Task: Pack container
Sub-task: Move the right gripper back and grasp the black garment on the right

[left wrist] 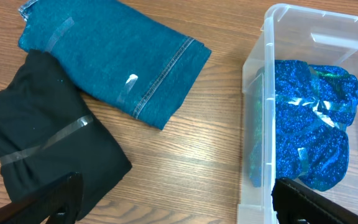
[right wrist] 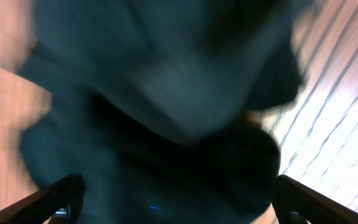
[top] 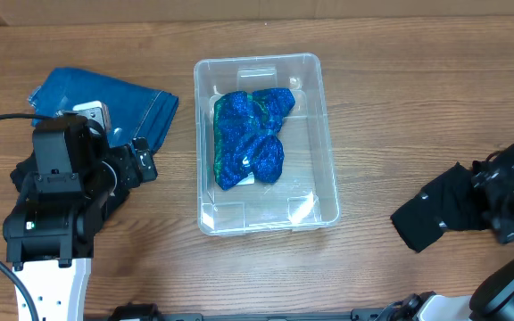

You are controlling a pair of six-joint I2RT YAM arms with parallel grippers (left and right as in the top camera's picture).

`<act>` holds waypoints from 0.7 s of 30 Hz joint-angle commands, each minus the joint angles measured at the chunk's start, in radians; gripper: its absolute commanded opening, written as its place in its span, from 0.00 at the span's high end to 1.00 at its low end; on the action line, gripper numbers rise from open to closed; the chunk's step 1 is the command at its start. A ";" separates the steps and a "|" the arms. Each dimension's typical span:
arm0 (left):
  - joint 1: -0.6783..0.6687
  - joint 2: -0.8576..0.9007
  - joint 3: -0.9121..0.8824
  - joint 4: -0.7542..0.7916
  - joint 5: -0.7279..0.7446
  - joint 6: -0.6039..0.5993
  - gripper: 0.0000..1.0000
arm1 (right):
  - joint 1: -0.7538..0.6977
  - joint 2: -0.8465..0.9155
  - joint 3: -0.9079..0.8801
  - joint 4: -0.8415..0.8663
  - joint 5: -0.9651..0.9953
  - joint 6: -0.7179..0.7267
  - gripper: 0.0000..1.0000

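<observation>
Where the wooden bench (top: pixel 400 107) nears its near-left corner, the left tool (left wrist: pixel 176 190) hangs empty with fingers spread wide above a folded black cloth (left wrist: pixel 48 143) bound with clear tape. By the right edge, the right tool (right wrist: pixel 179 190) is likewise spread open just over a crumpled black fabric piece (top: pixel 440 214), blurred in its wrist view. Mid-bench stands the clear rectangular plastic container (top: pixel 306 169), holding a glittery blue fabric bundle (top: pixel 248 138). Toward the far-left corner lies a folded blue denim cloth (top: pixel 136 102).
</observation>
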 commanded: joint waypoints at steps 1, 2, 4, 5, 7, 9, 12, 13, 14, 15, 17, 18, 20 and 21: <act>-0.006 0.000 0.021 0.005 -0.006 -0.006 0.00 | 0.001 -0.008 -0.123 0.074 -0.055 0.027 0.00; -0.006 0.000 0.021 0.005 -0.006 -0.007 0.00 | 0.001 -0.008 -0.148 0.090 -0.055 0.027 0.00; -0.006 0.000 0.021 0.006 -0.006 -0.006 0.00 | 0.001 -0.008 -0.198 0.130 -0.059 0.027 0.01; -0.006 0.000 0.021 0.006 -0.006 -0.006 0.00 | 0.001 -0.008 -0.207 0.149 -0.079 0.026 0.06; -0.006 0.000 0.021 0.006 -0.006 -0.006 0.00 | 0.002 -0.008 -0.208 0.189 -0.186 0.019 0.27; -0.006 0.000 0.021 0.005 -0.006 -0.007 0.00 | 0.002 -0.009 -0.207 0.250 -0.343 0.019 0.56; -0.006 0.000 0.021 0.005 -0.006 -0.007 0.00 | 0.014 -0.012 -0.197 0.313 -0.525 0.019 0.84; -0.006 0.000 0.021 0.005 -0.006 -0.007 0.00 | 0.028 -0.017 -0.175 0.316 -0.587 0.018 0.87; -0.006 0.000 0.021 0.005 -0.006 -0.006 0.00 | 0.043 -0.026 -0.152 0.315 -0.631 -0.002 0.90; -0.006 0.000 0.021 0.005 -0.006 -0.006 0.00 | 0.061 -0.039 -0.124 0.305 -0.682 -0.026 0.96; -0.006 0.000 0.021 0.005 -0.006 -0.006 0.00 | 0.110 -0.095 -0.039 0.264 -0.747 -0.035 0.96; -0.006 0.000 0.021 0.005 -0.006 -0.007 0.00 | 0.144 -0.139 0.011 0.247 -0.770 -0.035 0.96; -0.006 0.000 0.021 0.005 -0.006 -0.006 0.00 | 0.221 -0.225 0.106 0.217 -0.775 -0.035 0.96; -0.006 0.000 0.021 0.005 -0.006 -0.007 0.00 | 0.279 -0.272 0.160 0.195 -0.771 -0.034 0.96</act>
